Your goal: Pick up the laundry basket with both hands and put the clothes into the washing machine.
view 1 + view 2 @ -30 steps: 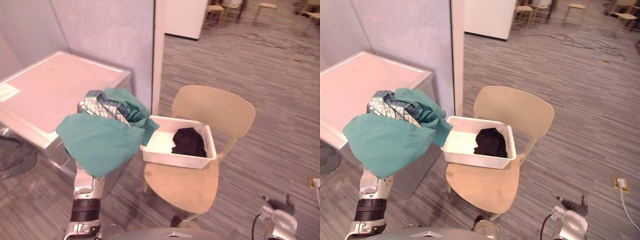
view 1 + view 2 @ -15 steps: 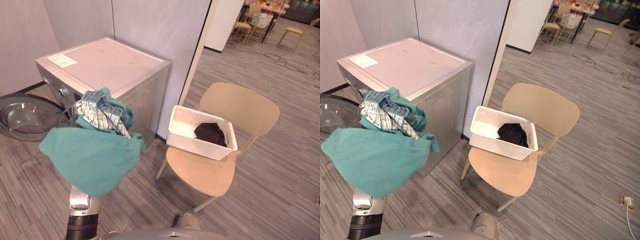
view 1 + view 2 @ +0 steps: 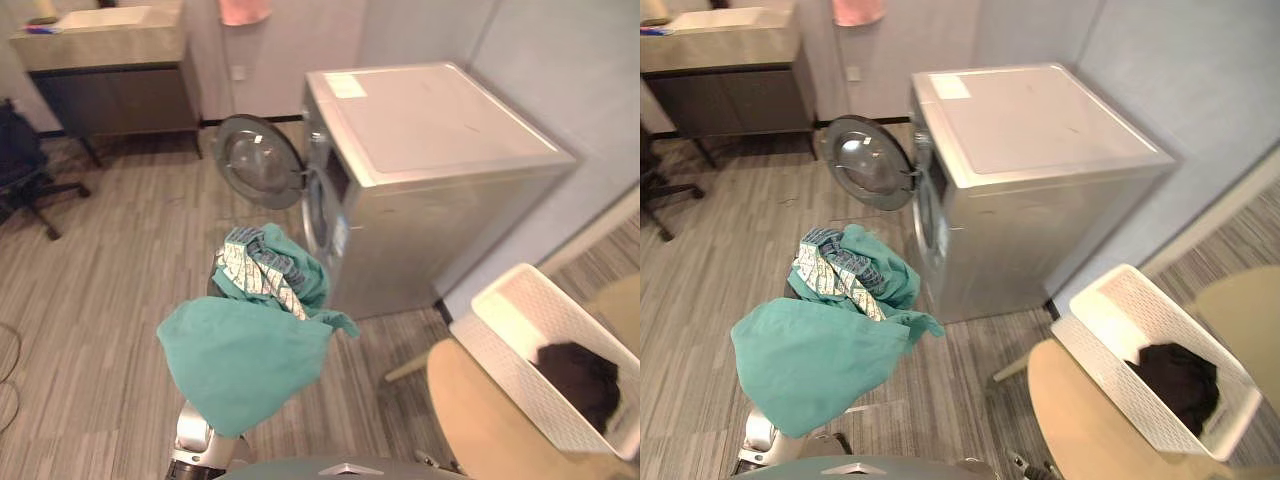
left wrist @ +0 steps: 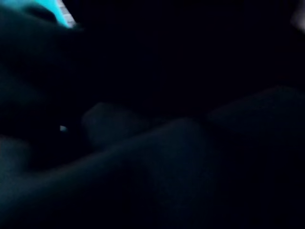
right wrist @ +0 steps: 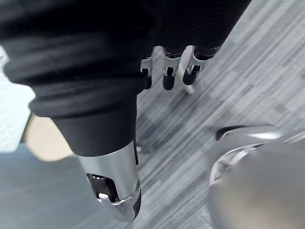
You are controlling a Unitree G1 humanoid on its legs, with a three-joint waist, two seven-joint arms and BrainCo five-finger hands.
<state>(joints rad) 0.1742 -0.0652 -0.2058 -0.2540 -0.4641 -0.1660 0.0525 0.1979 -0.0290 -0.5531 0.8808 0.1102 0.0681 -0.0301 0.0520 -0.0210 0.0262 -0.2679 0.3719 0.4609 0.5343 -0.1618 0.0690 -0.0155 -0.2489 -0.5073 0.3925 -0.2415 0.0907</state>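
A bundle of clothes, a teal garment [image 3: 245,355] with a patterned one [image 3: 262,282] on top, drapes over my raised left hand and hides it; the silver forearm [image 3: 193,440] shows beneath. The left wrist view is dark under the cloth. The silver washing machine [image 3: 430,170] stands ahead and to the right of the bundle, its round door [image 3: 255,160] swung open. The white laundry basket [image 3: 505,325] sits on a wooden chair [image 3: 480,420] at the right edge, with a black garment [image 3: 582,375] inside. My right hand [image 5: 114,191] hangs over the floor, relaxed and holding nothing.
A dark vanity cabinet with a sink [image 3: 110,75] stands at the back left, a black office chair [image 3: 25,160] beside it. A pink towel [image 3: 245,10] hangs on the back wall. A blue-grey partition [image 3: 570,70] runs behind the machine.
The camera has swung left: the machine's front and open door now lie ahead, and the chair and basket sit at the right edge. The bundle stays on my left hand.
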